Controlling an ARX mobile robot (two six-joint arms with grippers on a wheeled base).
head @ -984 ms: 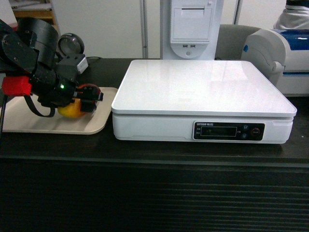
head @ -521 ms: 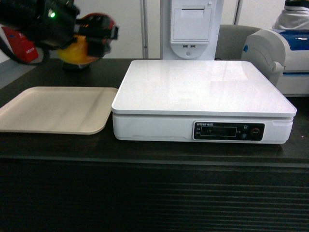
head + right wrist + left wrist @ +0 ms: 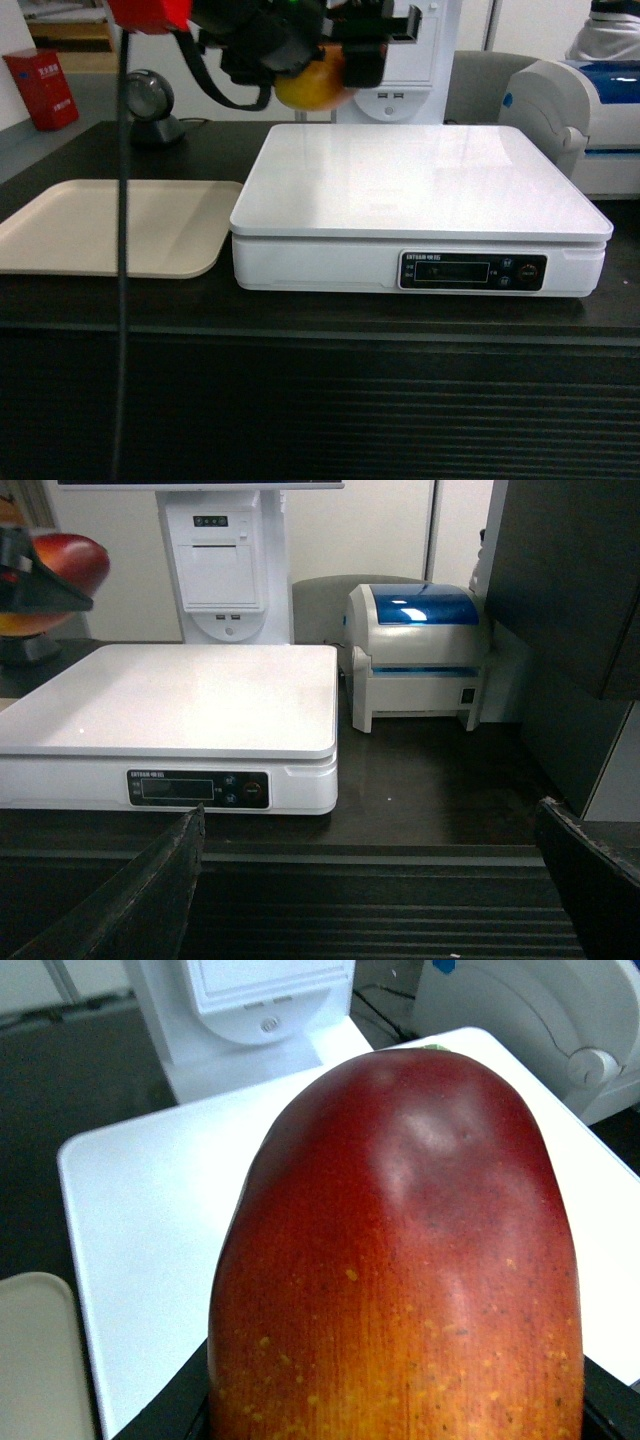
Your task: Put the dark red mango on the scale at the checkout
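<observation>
The left gripper (image 3: 335,60) was clenched on the dark red mango (image 3: 312,80), holding it in the air above the rear left edge of the scale (image 3: 420,190), clear of its platform; the scale sat on the checkout (image 3: 320,400) beside a beige tray (image 3: 110,225); the right gripper (image 3: 370,880) stood with jaws spread, holding nothing.
</observation>
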